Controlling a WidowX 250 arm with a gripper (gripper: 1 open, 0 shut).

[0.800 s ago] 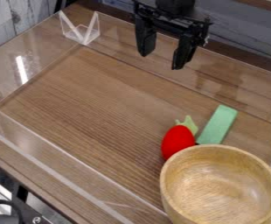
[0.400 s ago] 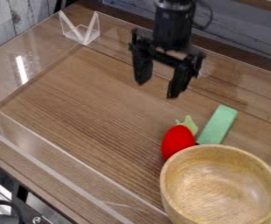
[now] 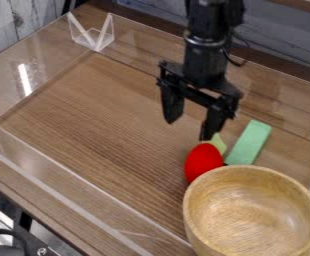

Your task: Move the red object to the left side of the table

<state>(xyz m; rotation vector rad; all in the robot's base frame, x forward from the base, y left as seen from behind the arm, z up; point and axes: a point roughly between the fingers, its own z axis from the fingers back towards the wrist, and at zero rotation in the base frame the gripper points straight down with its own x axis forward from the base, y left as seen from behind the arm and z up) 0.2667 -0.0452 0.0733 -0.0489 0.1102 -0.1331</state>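
A: Here we go. The gripper [image 3: 195, 119] hangs over the bench [image 3: 91, 120], pointing straight down, jaws spread wide with nothing between them.

B: And the red object [image 3: 203, 162]?

A: Sitting on the wood at about five o'clock from the bench's centre, right-hand side. It's just below the jaws in the picture, close to them, no contact that I can see.

B: What's crowding it?

A: A wooden bowl [image 3: 253, 212] at its five o'clock, the rim looks to be touching it or very nearly. A flat green block [image 3: 250, 142] lies at its two o'clock, just beside it. There's a bit of green leaf poking out near the block, too.

B: So where does the job stand?

A: Early, I'd say. Nothing is gripped, the red object is on the right side, and the left side at nine o'clock is bare wood up to the clear wall [image 3: 38, 160].

B: What's left, then?

A: Pretty much everything: drop over it, close on it, lift, carry it across to nine o'clock, let go. The tight spot is the bowl rim and block hemming it in.
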